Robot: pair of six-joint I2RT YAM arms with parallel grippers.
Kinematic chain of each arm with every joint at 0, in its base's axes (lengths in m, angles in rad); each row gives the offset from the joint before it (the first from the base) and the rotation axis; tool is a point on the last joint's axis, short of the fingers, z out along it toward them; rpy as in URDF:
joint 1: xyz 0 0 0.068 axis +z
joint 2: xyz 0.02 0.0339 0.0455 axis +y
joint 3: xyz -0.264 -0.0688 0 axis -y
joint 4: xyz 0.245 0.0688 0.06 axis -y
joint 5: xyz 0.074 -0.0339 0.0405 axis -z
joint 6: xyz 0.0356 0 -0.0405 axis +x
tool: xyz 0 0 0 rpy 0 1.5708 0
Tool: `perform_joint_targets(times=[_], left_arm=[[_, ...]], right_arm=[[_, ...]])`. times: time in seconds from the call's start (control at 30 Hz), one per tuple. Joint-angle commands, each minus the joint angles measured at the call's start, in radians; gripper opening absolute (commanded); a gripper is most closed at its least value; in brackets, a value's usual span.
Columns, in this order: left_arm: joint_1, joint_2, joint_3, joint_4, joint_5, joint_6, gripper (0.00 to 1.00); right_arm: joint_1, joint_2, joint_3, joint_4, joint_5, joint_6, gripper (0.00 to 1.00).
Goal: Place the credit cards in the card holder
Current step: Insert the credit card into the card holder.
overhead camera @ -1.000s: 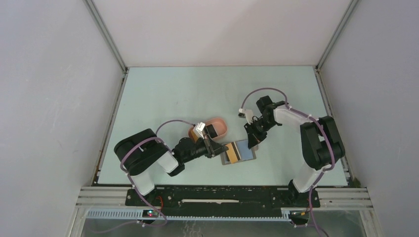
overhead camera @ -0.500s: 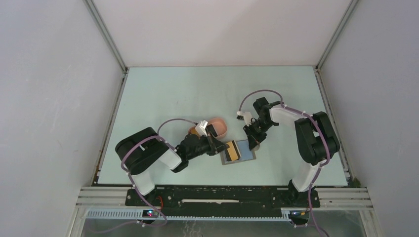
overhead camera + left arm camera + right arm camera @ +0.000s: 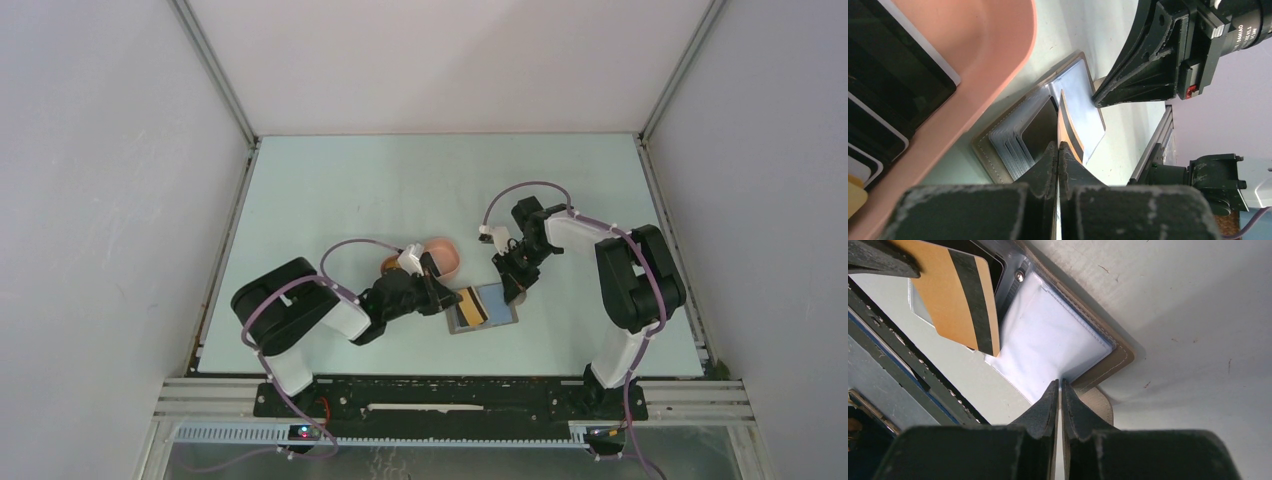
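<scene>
The card holder (image 3: 497, 305) lies open on the table, its card slots (image 3: 1007, 144) on one half and a blue-grey clear pocket (image 3: 1048, 340) on the other. My left gripper (image 3: 445, 300) is shut on a yellow-orange credit card (image 3: 468, 310) with a dark stripe (image 3: 955, 295). It holds the card nearly flat over the slot half (image 3: 1064, 117). My right gripper (image 3: 514, 291) is shut, its tips (image 3: 1058, 386) pressed on the holder's far edge beside the small tab (image 3: 1099, 404). More dark cards (image 3: 893, 75) with white stripes lie in the tray.
The peach-orange oval tray (image 3: 447, 260) stands just behind the left gripper, and its rim (image 3: 1003, 65) nearly touches the card holder. The right gripper's body (image 3: 1158, 55) stands close beyond the holder. The table's near rail (image 3: 903, 365) runs close by.
The left gripper has pushed the yellow-orange card a little further right over the holder. The right gripper shifted slightly onto the holder's far edge and then stayed.
</scene>
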Motion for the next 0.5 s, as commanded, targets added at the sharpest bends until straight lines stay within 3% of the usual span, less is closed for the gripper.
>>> perform_joint_targets(times=[0.0,0.47], left_arm=[[-0.011,-0.057,0.043,-0.084,-0.045,0.062,0.00],[-0.045,-0.097,0.122,-0.262,-0.094,0.143,0.00]], right_arm=[[0.007,0.003,0.030,-0.013,0.003,0.012,0.12],[0.010,0.003,0.032,-0.016,0.000,0.012,0.11]])
